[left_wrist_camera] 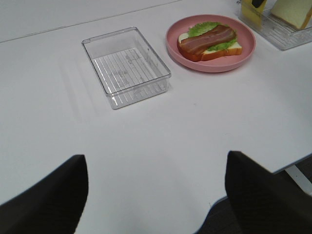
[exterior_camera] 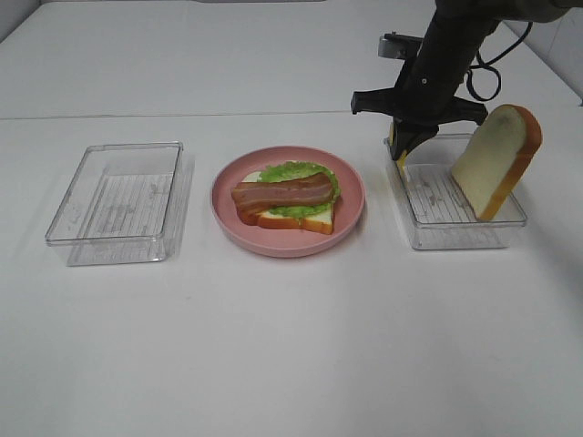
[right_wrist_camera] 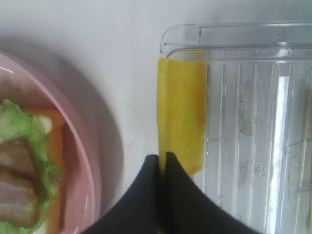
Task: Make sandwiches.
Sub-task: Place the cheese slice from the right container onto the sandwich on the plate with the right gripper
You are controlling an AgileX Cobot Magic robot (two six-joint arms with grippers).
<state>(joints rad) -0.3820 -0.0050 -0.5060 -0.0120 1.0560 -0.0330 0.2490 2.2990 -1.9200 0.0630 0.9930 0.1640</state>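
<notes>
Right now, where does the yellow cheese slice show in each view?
Exterior high: yellow cheese slice at the left end of the right-hand clear tray.
Left wrist: small, in that clear tray beyond the pink plate.
Right wrist: mid-picture, along the tray wall, pinched by the right gripper.
Shared landmark: the pink plate.

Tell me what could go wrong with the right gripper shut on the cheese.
1. The right gripper pinches the cheese by one edge only; it could slip free when lifted.
2. The cheese lies along the tray wall and might catch it, jolting the bread slice that leans inside.
</notes>
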